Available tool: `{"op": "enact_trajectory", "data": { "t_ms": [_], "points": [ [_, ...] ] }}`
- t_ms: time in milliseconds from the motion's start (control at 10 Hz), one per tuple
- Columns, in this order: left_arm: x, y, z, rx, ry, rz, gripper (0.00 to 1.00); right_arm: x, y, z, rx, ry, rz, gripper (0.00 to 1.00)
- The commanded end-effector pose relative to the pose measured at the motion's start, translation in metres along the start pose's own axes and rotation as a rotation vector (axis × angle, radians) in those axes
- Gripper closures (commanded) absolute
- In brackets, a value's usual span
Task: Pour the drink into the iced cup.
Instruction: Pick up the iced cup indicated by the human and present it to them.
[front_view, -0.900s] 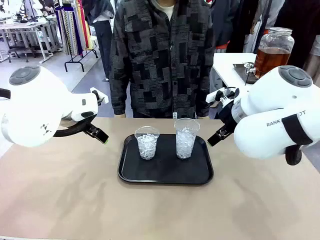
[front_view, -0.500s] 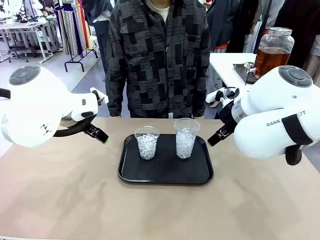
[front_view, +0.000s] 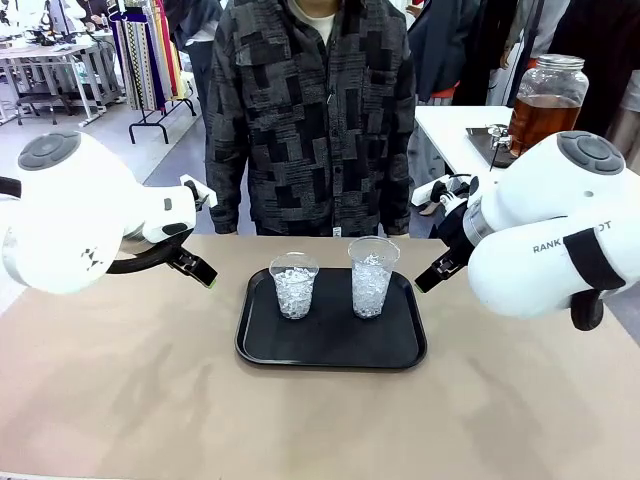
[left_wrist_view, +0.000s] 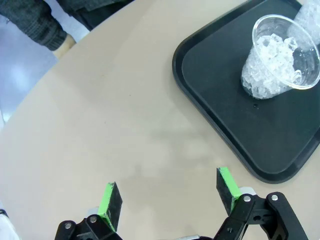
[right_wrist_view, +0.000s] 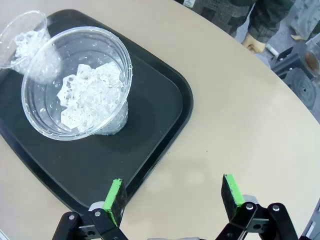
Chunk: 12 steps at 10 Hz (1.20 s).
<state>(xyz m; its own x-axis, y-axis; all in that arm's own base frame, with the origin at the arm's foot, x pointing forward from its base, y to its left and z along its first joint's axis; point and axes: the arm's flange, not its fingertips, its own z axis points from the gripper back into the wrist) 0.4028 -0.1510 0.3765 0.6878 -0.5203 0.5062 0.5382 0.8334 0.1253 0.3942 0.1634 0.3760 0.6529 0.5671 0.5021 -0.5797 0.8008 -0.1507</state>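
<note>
Nothing of the pour is done yet, by the look of it. Nearest the robot, the left gripper (left_wrist_view: 168, 192) hangs over bare table beside the tray (front_view: 330, 360), jaws wide and empty. The right gripper (right_wrist_view: 173, 195) hangs over the tray's other edge, also wide and holding nothing.

On the tray stand two clear cups, upright and close together but apart. The short cup (front_view: 294, 287) is on the robot's left and the tall cup (front_view: 372, 278) on its right. Each holds ice cubes and no liquid: the ice looks white and dry, with no amber tint. Both are iced, so I cannot tell which one the task means.

Beyond the tray a person (front_view: 310, 110) stands at the table's far edge, hands not on the table.

Farthest off, the jar (front_view: 545, 85) sits on a side table (front_view: 450, 130) behind the right arm, well apart from the cups and from both grippers. Its metal lid is on, and the drink (front_view: 540, 120) fills well over half of it.

What is left, I judge, is the whole job — bringing drink and cup together, then filling the cup.
</note>
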Motion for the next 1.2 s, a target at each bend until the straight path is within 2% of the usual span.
{"op": "enact_trajectory", "data": {
  "t_ms": [0, 200, 400, 700, 800, 900, 1100],
  "points": [
    [0.001, 0.000, 0.003, 0.002, -0.006, -0.002, 0.00, 0.001, 0.000, 0.002, -0.002, -0.006, 0.000, 0.00],
    [0.007, -0.001, 0.008, 0.006, 0.011, -0.013, 0.00, 0.004, -0.003, 0.007, 0.025, -0.010, -0.009, 0.00],
    [0.028, -0.004, 0.044, 0.010, -0.035, -0.019, 0.00, 0.016, -0.021, 0.043, 0.046, -0.064, -0.049, 0.00],
    [0.056, 0.004, 0.094, -0.035, -0.074, 0.048, 0.00, 0.032, -0.052, 0.097, 0.227, -0.152, -0.140, 0.00],
    [0.064, 0.016, 0.109, -0.115, -0.091, 0.124, 0.00, 0.034, -0.062, 0.108, 0.291, -0.170, -0.174, 0.00],
    [0.070, 0.034, 0.123, -0.194, -0.105, 0.210, 0.00, 0.036, -0.079, 0.119, 0.414, -0.205, -0.240, 0.00],
    [0.066, 0.065, 0.130, -0.382, -0.126, 0.384, 0.00, 0.029, -0.102, 0.119, 0.608, -0.236, -0.352, 0.00]
  ]
}}
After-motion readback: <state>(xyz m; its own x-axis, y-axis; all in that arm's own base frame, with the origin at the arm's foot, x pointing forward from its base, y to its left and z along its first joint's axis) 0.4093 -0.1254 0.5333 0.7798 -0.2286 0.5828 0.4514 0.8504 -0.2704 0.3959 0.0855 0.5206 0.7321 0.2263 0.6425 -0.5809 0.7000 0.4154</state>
